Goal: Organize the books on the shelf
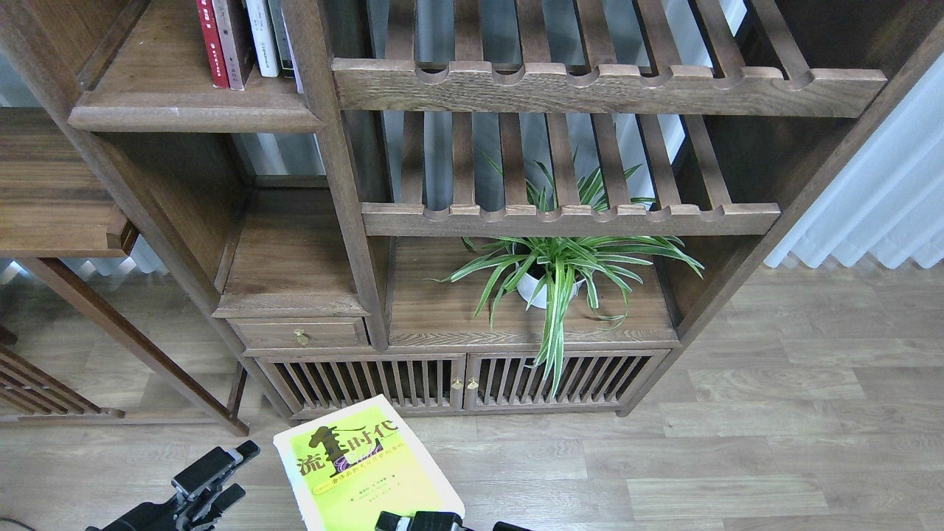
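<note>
The lime-yellow book (365,464) with black characters hangs face up above the floor at the bottom centre. My right gripper (424,521) shows only at the bottom edge, under the book's near edge, and appears shut on it. My left gripper (247,468) is to the left of the book, apart from it, open and empty. The shelf (192,114), a solid brown plank with a rounded front edge, is at the top left. A red-spined book (212,40) and a darker maroon one (234,40) stand upright on it beside thin white-spined books (262,37).
Two slatted racks (590,85) with notched rails fill the upper right of the cabinet. A potted spider plant (549,276) stands on the lower right ledge. A small drawer (299,333) and slatted doors (457,380) sit below. A wooden table (51,192) is at the left.
</note>
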`<control>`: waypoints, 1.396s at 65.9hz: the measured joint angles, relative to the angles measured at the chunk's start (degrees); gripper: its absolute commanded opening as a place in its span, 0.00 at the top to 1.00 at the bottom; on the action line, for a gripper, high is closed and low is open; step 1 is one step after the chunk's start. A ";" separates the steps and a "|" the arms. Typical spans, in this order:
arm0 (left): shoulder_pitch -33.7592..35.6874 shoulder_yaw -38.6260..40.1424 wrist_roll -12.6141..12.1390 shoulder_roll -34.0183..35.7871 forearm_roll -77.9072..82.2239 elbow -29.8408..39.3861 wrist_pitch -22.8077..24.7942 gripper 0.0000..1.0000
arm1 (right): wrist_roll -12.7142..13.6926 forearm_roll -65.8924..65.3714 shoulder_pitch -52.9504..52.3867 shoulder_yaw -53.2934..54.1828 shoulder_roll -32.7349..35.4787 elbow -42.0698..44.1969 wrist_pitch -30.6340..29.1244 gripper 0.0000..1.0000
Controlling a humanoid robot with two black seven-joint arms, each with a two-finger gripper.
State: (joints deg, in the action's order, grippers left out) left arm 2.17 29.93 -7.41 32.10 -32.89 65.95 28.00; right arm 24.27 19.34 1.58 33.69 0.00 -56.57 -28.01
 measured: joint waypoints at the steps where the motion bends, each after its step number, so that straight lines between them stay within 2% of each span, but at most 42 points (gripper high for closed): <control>1: 0.11 -0.33 -0.05 -0.55 0.03 0.01 0.00 0.01 | 0.00 0.00 0.00 -0.07 0.00 -0.06 0.00 0.94; 14: 0.62 -2.16 -0.07 -4.16 0.02 -0.02 0.00 0.04 | 0.00 0.00 0.00 -0.78 0.00 -0.19 0.00 0.94; 37: 1.06 -4.90 -0.11 -6.49 0.02 -0.01 0.00 0.16 | -0.01 -0.03 0.11 -0.90 0.00 -0.22 0.00 0.94; 41: 1.06 -4.97 -0.09 -6.47 0.02 -0.02 0.00 0.25 | -0.01 -0.07 0.17 -0.92 0.00 -0.22 0.00 0.94; 42: 1.05 -4.97 -0.07 -6.42 0.02 -0.02 0.00 0.34 | -0.01 -0.09 0.24 -0.95 0.00 -0.22 0.00 0.94; 45: 1.05 -4.97 -0.06 -6.39 0.02 -0.03 0.00 0.39 | -0.01 -0.11 0.30 -0.97 0.00 -0.22 0.00 0.94; 56: 1.14 -4.96 -0.19 -6.25 0.71 -0.03 0.00 0.45 | -0.01 -0.31 1.06 -0.99 0.00 -0.22 0.00 0.94; 59: 1.34 -4.86 -0.19 -6.09 1.07 -0.04 0.00 0.48 | -0.01 -0.32 1.21 -1.05 0.00 -0.22 0.00 0.94; 63: 1.57 -4.64 -0.17 -5.91 1.39 -0.04 0.00 0.58 | -0.02 -0.36 1.33 -1.19 0.00 -0.22 0.00 0.93; 70: 1.83 -4.37 -0.10 -5.62 1.63 -0.04 0.00 0.66 | -0.01 -0.46 1.39 -1.35 0.00 -0.22 0.00 0.93; 86: 1.90 -4.51 -0.32 -4.84 1.74 -0.04 0.00 0.77 | 0.00 -0.54 1.71 -1.36 0.00 -0.22 0.00 0.93; 92: 2.16 -4.52 -0.40 -4.18 1.78 0.07 0.00 0.84 | 0.00 -0.58 1.82 -1.36 -0.01 -0.22 0.00 0.92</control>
State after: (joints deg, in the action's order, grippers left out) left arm 4.33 25.41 -7.82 27.93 -31.11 66.02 28.00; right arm 24.26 18.76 3.41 32.33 -0.01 -56.79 -28.00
